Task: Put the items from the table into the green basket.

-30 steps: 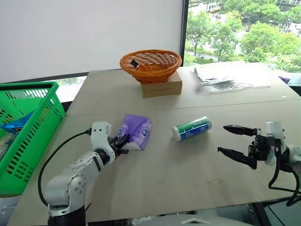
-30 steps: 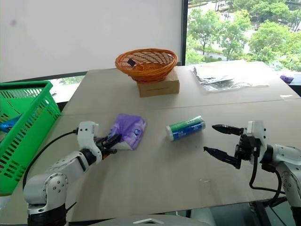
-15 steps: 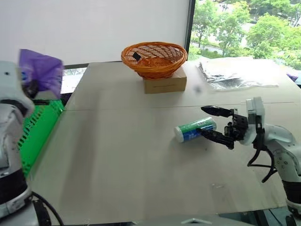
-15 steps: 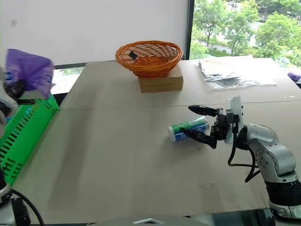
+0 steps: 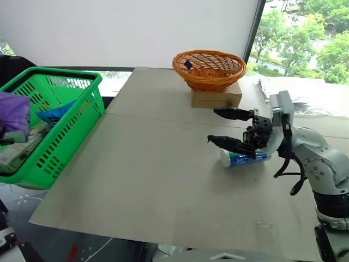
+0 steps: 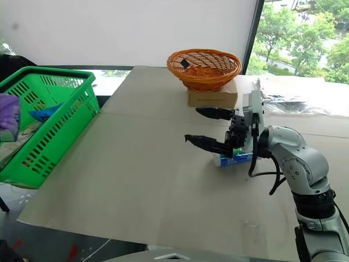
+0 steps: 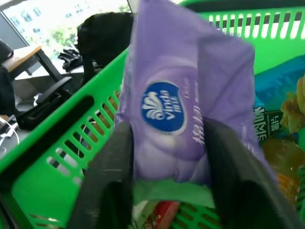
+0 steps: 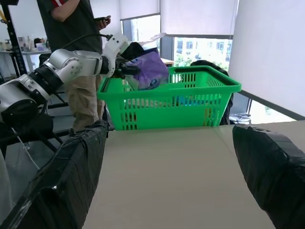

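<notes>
Left wrist view: the left end effector (image 7: 167, 157) has its 2 black fingers (image 7: 112, 176) standing on either side of the purple tissue pack (image 7: 186, 90), whose round blue-white logo faces the camera. The fingers lie against the lower edge of the pack; whether they are clamping it cannot be told. The pack hangs over the interior of the green basket (image 7: 57, 157), above other packaged goods lying inside.

Right wrist view shows the same arrangement from across the bench (image 8: 167, 176): the left end effector (image 8: 125, 67) carries the tissue pack (image 8: 150, 70) above the near rim of the green basket (image 8: 171, 102). A person (image 8: 76, 28) stands behind the arm.

Head views: the green basket (image 5: 52, 125) stands at the far left, just off the bench (image 5: 147, 180) edge, with the tissue pack (image 5: 13, 112) over its left part. The right end effector (image 5: 221, 126) is released (its 2 fingers spread wide apart), pointing left. The green-and-white cylinder (image 5: 240, 159) lies on its side on the bench right of centre, just below the lower finger; contact between them cannot be confirmed. An orange wicker bowl (image 5: 209, 68) rests on a brown cardboard box (image 5: 215, 99) at the far side of the bench. Crumpled clear plastic (image 5: 322, 95) lies at the far right.
</notes>
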`<action>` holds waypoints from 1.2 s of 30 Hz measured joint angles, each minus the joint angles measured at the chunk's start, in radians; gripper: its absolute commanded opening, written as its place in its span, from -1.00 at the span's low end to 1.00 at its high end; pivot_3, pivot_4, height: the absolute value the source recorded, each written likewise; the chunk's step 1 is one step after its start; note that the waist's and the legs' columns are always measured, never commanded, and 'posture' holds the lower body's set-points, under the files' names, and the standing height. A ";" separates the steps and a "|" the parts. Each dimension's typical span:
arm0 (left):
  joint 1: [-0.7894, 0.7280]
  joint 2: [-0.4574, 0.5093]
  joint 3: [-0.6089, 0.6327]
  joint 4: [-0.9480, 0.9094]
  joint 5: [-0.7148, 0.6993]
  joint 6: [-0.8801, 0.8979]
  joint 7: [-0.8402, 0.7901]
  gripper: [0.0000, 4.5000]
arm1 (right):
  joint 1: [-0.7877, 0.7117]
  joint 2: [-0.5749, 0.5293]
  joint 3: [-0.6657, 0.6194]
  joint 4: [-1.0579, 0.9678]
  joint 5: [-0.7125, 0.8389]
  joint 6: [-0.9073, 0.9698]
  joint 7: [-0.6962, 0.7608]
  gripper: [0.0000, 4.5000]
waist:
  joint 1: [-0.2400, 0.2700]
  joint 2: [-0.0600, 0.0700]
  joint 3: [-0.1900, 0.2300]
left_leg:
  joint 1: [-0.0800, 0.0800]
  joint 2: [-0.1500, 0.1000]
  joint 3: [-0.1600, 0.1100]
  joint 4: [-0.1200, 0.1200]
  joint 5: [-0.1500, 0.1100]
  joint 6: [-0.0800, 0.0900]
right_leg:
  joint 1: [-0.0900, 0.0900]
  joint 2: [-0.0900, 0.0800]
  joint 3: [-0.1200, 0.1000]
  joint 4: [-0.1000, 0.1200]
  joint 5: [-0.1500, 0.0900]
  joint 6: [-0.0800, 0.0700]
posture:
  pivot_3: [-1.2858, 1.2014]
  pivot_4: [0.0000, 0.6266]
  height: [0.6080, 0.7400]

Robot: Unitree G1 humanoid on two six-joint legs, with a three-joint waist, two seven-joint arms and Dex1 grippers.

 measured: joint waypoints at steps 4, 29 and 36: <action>-0.058 -0.002 -0.003 0.005 -0.011 -0.052 0.003 0.93 | 0.011 -0.012 -0.001 -0.015 -0.024 -0.008 -0.011 1.00 | 0.011 -0.004 -0.002 | 0.000 0.000 0.001 0.000 0.000 0.000 | 0.000 0.000 0.000 0.000 0.000 0.000 | 0.25 -1.00 1.00; 0.426 0.078 -0.116 -0.709 -0.546 -0.004 -0.908 0.93 | -0.293 -0.173 0.347 0.930 -0.805 -0.717 0.353 1.00 | -0.185 0.010 0.001 | 0.004 0.006 0.008 0.000 0.007 -0.002 | 0.001 0.006 0.008 0.001 0.002 -0.004 | 0.24 -1.00 1.00; 0.472 0.062 -0.108 -0.746 -0.542 -0.005 -0.878 0.93 | -0.410 -0.106 0.393 1.163 -0.937 -0.907 0.310 1.00 | -0.183 0.011 0.001 | 0.004 0.006 0.006 0.000 0.009 -0.005 | 0.001 0.008 0.007 0.001 0.003 -0.007 | 0.25 -1.00 1.00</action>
